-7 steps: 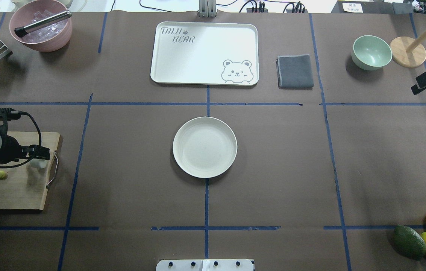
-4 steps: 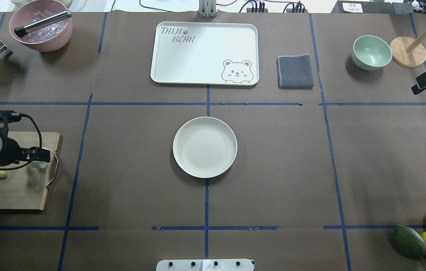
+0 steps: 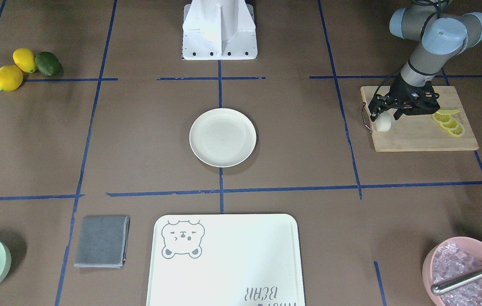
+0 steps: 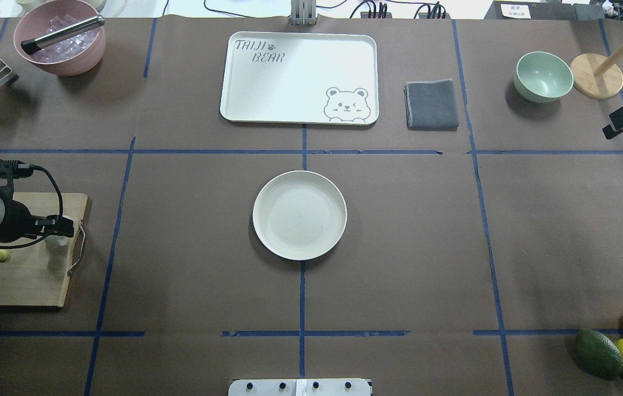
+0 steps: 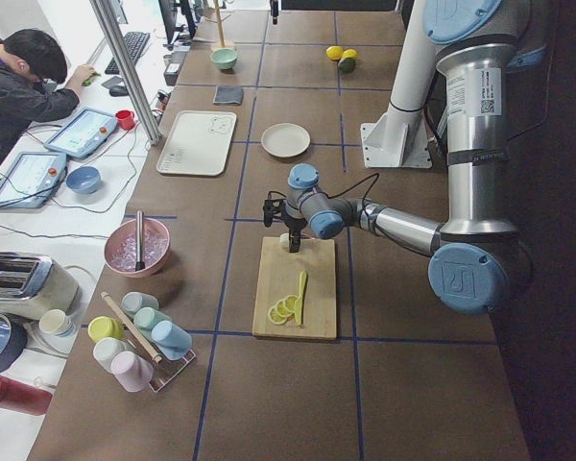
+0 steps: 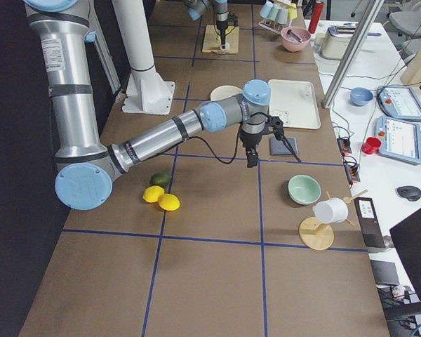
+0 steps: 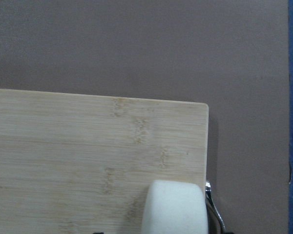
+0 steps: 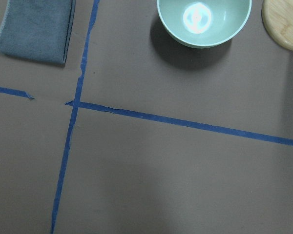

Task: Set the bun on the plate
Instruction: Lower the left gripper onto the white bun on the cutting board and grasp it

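Note:
The bun (image 3: 383, 123) is a small white stub standing at the corner of the wooden cutting board (image 3: 419, 138), next to the board's metal handle. My left gripper (image 3: 387, 114) hangs right over it, fingers spread to either side of its top, open. In the left wrist view the bun (image 7: 176, 208) fills the bottom edge. From overhead, the bun (image 4: 58, 241) peeks out under the left gripper (image 4: 62, 227). The plate (image 4: 299, 215) lies bare at the table's middle, far from the bun. My right gripper (image 4: 613, 125) hovers at the table's right edge; its jaws are wide open.
Lemon slices (image 3: 448, 122) lie on the board behind the left wrist. A bear-print tray (image 4: 299, 77), grey cloth (image 4: 431, 104) and green bowl (image 4: 543, 76) sit at the far side, a pink bowl (image 4: 60, 38) far left. Lemons and an avocado (image 4: 597, 353) lie near right.
The left gripper has stayed almost still over the bun. The plate and the right arm have hardly moved.

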{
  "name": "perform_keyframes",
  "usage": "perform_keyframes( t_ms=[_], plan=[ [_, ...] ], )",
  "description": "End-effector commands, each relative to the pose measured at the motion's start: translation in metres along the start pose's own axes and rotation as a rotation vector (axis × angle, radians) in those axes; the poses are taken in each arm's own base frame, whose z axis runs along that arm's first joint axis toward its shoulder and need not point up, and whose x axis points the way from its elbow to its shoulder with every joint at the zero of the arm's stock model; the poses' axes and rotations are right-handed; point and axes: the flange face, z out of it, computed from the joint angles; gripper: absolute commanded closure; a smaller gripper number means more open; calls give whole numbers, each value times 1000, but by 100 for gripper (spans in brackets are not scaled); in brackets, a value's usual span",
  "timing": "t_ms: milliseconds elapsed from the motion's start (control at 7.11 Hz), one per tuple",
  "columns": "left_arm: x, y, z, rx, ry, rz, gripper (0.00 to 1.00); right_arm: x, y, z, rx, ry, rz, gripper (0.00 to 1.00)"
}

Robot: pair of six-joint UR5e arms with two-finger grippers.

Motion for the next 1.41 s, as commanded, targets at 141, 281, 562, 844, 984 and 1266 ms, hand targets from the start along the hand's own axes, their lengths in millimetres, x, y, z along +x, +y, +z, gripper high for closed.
perform_keyframes(
  t_ms=[141,281,562,844,984,1266],
  plan=[
    [-1,0,0,0,-1,1,54,0,0,0,-1,-1,1,0],
    [-1,0,0,0,-1,1,64,0,0,1,-2,-1,0,0],
    [0,0,-2,2,1,1,76,1,1,0,-2,-1,2,0],
    [-4,5,-12,3,6,4,81,4,1,-5,5,-11,9,0],
    [-7,10,-27,5,13,9,81,9,1,-9,12,-14,19,0],
    [1,5,-55,-10,29,-17,81,30,8,-19,25,-7,34,0]
  ],
)
